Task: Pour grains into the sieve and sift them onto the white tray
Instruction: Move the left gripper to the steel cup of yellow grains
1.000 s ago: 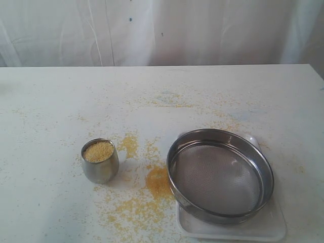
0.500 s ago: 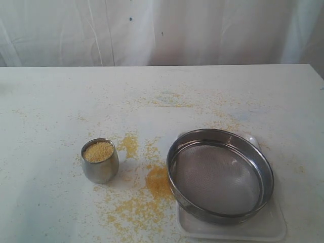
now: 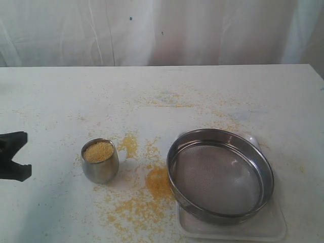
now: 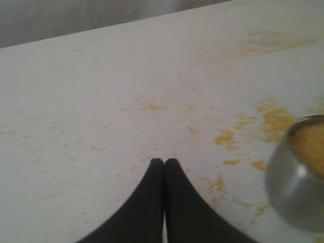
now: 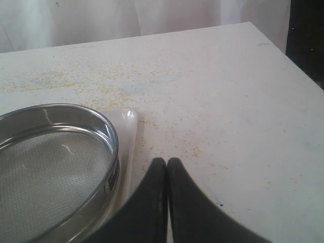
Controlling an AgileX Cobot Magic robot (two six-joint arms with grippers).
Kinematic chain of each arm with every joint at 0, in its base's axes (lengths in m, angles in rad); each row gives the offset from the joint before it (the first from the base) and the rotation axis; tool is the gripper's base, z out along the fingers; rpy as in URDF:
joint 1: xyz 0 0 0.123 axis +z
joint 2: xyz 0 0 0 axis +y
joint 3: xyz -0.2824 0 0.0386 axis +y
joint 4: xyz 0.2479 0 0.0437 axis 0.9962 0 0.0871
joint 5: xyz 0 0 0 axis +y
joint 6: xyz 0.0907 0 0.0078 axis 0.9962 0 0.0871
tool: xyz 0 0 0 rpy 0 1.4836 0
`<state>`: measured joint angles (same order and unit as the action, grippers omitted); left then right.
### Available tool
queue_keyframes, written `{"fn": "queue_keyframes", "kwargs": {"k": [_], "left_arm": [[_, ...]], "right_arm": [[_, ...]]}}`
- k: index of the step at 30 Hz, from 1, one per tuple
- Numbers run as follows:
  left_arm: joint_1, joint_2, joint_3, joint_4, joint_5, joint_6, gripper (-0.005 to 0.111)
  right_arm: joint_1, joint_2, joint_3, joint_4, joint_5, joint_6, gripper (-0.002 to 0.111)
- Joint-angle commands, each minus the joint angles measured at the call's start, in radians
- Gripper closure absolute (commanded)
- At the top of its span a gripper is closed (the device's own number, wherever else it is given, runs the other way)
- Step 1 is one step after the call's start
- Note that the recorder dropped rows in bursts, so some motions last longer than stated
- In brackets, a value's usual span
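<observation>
Both pinched closed, empty: left gripper [image 4: 164, 162] near the steel cup [image 3: 100, 168] of grains [image 3: 98, 151], right gripper [image 5: 167, 161] beside the sieve [image 3: 223, 216] on the white tray [image 3: 268, 229]; left should open wide, grasp cup mid-wall, keep level.

The sieve [image 3: 220, 174], round, shallow, stainless steel with fine grey mesh, sits flat on the white tray [image 3: 263, 228] and overhangs its left edge. The grains [image 3: 98, 151], yellow-beige, fill an upright steel cup [image 3: 100, 172] left of the sieve. More lie scattered on the table [image 3: 50, 101], thickest between cup and sieve.
</observation>
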<state>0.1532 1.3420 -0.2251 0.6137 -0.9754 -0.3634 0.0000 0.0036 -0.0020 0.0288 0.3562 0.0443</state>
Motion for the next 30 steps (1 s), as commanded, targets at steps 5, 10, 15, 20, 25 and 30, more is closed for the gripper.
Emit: {"fn": "queue_keyframes", "kwargs": {"k": [5, 10, 15, 20, 25, 30], "left_arm": [[-0.005, 0.137, -0.047, 0.450, -0.246, -0.090, 0.107], [-0.055, 0.137, -0.101, 0.564, -0.246, -0.175, 0.107], [-0.119, 0.137, -0.115, 0.553, -0.246, -0.030, 0.092], [-0.119, 0.137, -0.115, 0.547, -0.119, -0.079, 0.029], [-0.119, 0.135, -0.115, 0.503, -0.237, -0.089, 0.002], [-0.119, 0.135, -0.115, 0.502, -0.246, -0.089, 0.002]], "right_arm": [[0.000, -0.004, 0.002, 0.000, -0.006, -0.003, 0.108], [0.000, -0.004, 0.002, 0.000, -0.006, -0.003, 0.108], [0.000, -0.004, 0.002, 0.000, -0.006, 0.025, 0.108], [0.000, -0.004, 0.002, 0.000, -0.006, 0.015, 0.108], [0.000, -0.004, 0.002, 0.000, -0.006, 0.015, 0.108], [0.000, -0.004, 0.002, 0.000, -0.006, 0.015, 0.108]]}}
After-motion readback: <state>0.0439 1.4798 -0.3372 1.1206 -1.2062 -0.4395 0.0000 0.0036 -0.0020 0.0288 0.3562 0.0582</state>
